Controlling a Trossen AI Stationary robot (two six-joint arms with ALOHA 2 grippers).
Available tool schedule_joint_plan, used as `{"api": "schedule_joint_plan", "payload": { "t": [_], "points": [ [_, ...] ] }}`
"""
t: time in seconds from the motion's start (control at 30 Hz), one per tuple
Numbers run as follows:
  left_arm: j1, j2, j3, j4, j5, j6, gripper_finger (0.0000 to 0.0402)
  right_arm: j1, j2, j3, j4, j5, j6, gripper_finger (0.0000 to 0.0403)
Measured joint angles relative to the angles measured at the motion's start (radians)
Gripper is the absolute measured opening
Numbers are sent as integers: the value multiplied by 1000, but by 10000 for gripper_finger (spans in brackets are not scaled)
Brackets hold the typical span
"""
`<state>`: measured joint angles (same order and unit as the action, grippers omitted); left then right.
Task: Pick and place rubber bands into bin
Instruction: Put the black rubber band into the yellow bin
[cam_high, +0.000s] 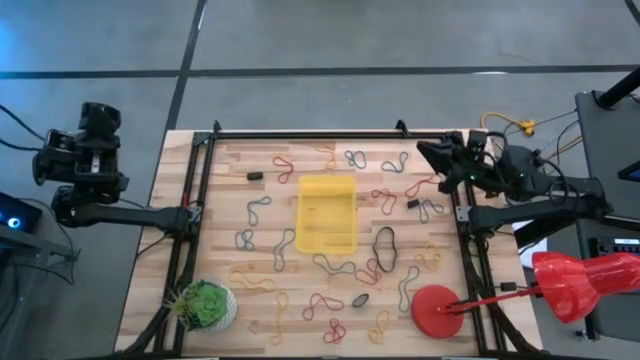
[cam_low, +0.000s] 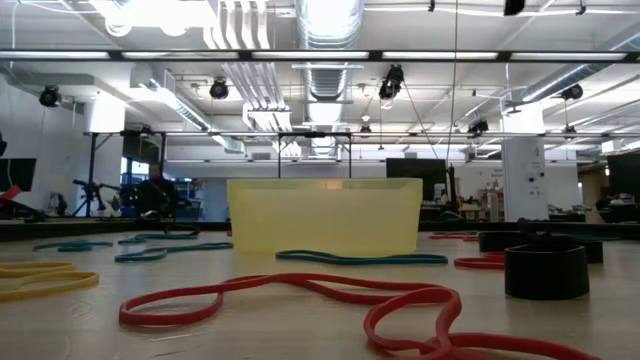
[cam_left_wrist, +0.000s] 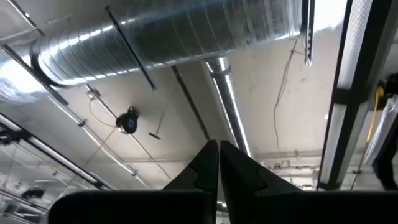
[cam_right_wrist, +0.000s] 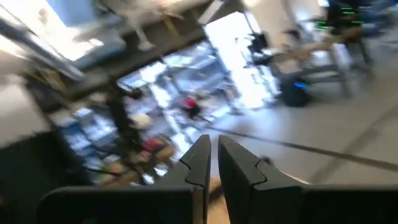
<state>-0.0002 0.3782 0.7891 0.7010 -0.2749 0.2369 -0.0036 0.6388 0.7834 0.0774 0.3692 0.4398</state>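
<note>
The bin (cam_high: 327, 214) is a translucent yellow tray resting flat on the middle of the wooden table, and it also shows in the low view (cam_low: 325, 215). Rubber bands lie loose all around it: a red one (cam_high: 322, 305), a large black loop (cam_high: 385, 247), blue-grey ones (cam_high: 258, 208). The low view shows a red band (cam_low: 300, 295) and a teal band (cam_low: 360, 258) close up. My left gripper (cam_left_wrist: 217, 152) is shut and points up at the ceiling; its arm (cam_high: 85, 150) sits folded off the table's left edge. My right gripper (cam_right_wrist: 213, 149), also shut, hovers by the table's far right corner (cam_high: 428, 152).
A green plant ball (cam_high: 205, 303) stands at the near left corner, a round red disc (cam_high: 437, 310) at the near right. Small dark blocks (cam_high: 254, 176) (cam_high: 412, 204) lie among the bands. Black frame rails (cam_high: 190, 215) run along both sides. A red object (cam_high: 585, 283) sits off the right edge.
</note>
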Motion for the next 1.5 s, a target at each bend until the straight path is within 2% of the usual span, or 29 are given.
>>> {"api": "schedule_joint_plan", "payload": {
  "t": [0.1, 0.2, 0.27, 0.33, 0.5, 0.67, 0.8, 0.97, 1.13, 1.3, 1.5],
  "points": [
    [0, 19, -4, -3, 4, 4, 0, 1, 40, 0, 102, -131, -3, 22],
    [0, 53, -6, -9, -29, 1, 0, 1, 93, 0, 153, -146, 15, 24],
    [0, 77, -6, -10, 33, -38, 0, -9, 136, 13, 88, -142, 82, 32],
    [0, 95, -6, -33, 122, -53, 0, -18, 196, 50, -54, -183, 161, 46],
    [0, 112, -5, -147, 107, -75, 0, 3, 405, 233, -510, -328, 193, 110],
    [0, 97, -5, -383, 29, -155, 0, 114, 612, 469, -1063, -331, 0, 175],
    [0, 72, -4, -593, 30, -228, 0, 241, 766, 560, -1298, -308, -194, 206],
    [0, 34, -5, -847, 31, -353, 0, 414, 940, 581, -1263, -329, -344, 216],
    [0, -4, -6, -1029, 35, -411, 0, 539, 1070, 583, -1110, -355, -274, 212],
    [0, -29, -8, -1116, 39, -415, 0, 575, 1190, 627, -962, -344, -116, 204],
    [0, -55, -8, -1112, 40, -414, 0, 573, 1354, 742, -956, -340, -100, 192]
  ]
}}
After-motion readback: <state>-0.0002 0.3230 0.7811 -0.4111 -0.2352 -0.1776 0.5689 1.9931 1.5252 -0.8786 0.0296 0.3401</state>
